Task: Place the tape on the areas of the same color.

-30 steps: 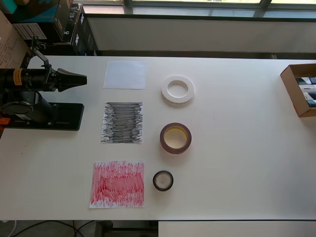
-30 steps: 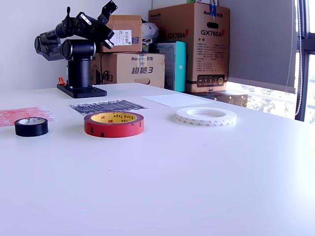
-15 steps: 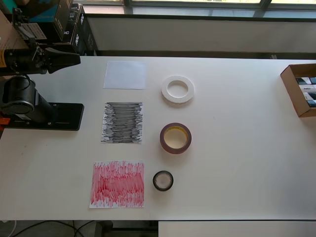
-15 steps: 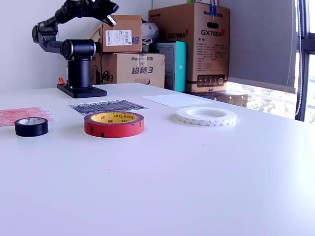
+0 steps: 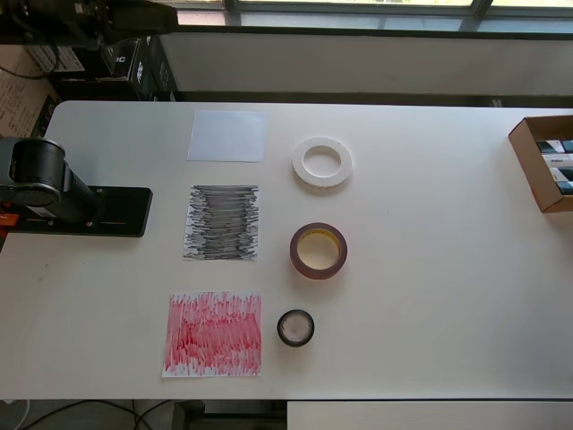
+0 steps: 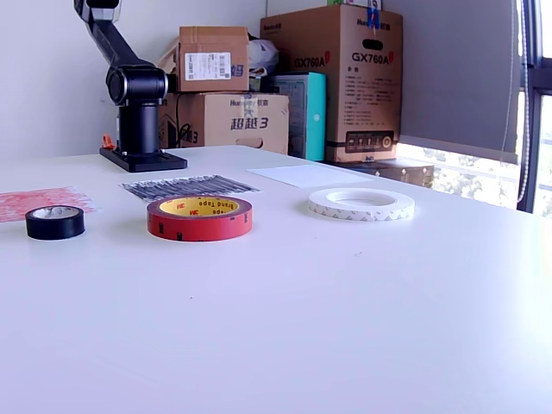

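Observation:
Three tape rolls lie in a column in the overhead view: a white ring (image 5: 346, 163), a red-brown ring with a yellowish core (image 5: 294, 253) and a small black ring (image 5: 281, 328). To their left lie a white sheet (image 5: 227, 135), a black-scribbled sheet (image 5: 222, 222) and a red-scribbled sheet (image 5: 213, 333). Each roll sits on bare table beside a sheet. The exterior view shows the white roll (image 6: 362, 207), red roll (image 6: 198, 226) and black roll (image 6: 54, 226). My gripper (image 5: 166, 15) is raised at the overhead view's top left, dark against dark, far from the rolls.
The arm's base (image 5: 81, 210) stands on a black plate at the overhead view's left edge. An open cardboard box (image 5: 524, 148) sits at the right edge. Stacked cartons (image 6: 328, 78) stand beyond the table's far side.
The arm has swung upward from beside the white sheet to the overhead view's top edge, and its upper part has left the exterior view. The rolls and sheets have not moved.

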